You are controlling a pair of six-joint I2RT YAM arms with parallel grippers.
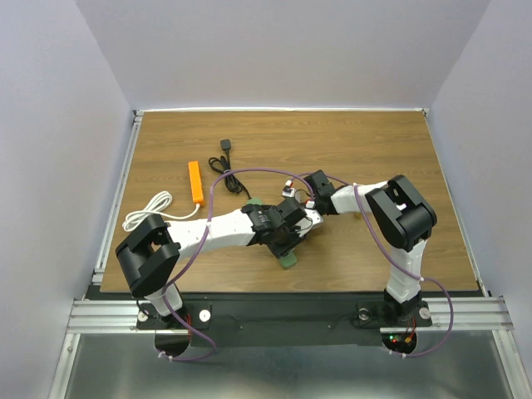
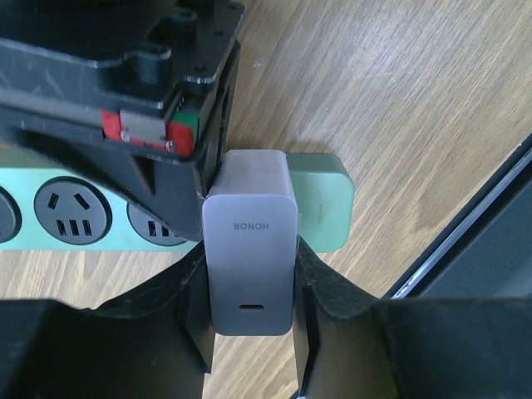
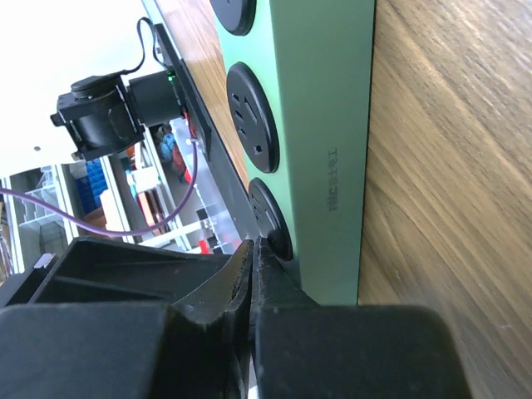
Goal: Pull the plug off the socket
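We count one grey plug [image 2: 249, 216] in one green socket [image 2: 324, 195], left tool [image 2: 249, 283] clamped on it, right tool [image 3: 253, 253] pressed together.

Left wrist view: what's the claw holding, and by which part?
The left claw grips the grey HONOR plug by its two side faces, near the USB-port end, while the plug sits in the green socket.

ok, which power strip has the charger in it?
The green strip: the grey charger stands near its end, left claw shut on it. The orange strip lies apart, further left.
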